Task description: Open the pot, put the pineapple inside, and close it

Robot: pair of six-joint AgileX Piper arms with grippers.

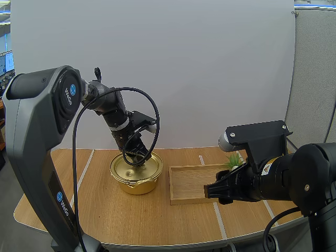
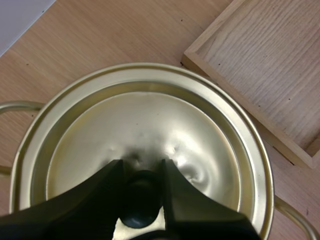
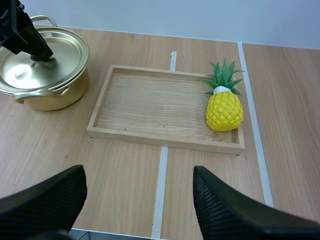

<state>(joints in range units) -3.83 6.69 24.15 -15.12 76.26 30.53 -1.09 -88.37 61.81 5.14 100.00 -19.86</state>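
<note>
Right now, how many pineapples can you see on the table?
1. The pineapple lies inside the wooden tray, at its end away from the pot. The lid is on the pot, so anything inside is hidden.

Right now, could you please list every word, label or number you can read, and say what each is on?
"WeGo" (as best I can read it): on the left arm, by a blue round mark.
"WeGo" again: lower on that arm.
Sticker on the right arm: too small to read.
Pot, lid, tray, pineapple: no text.
</note>
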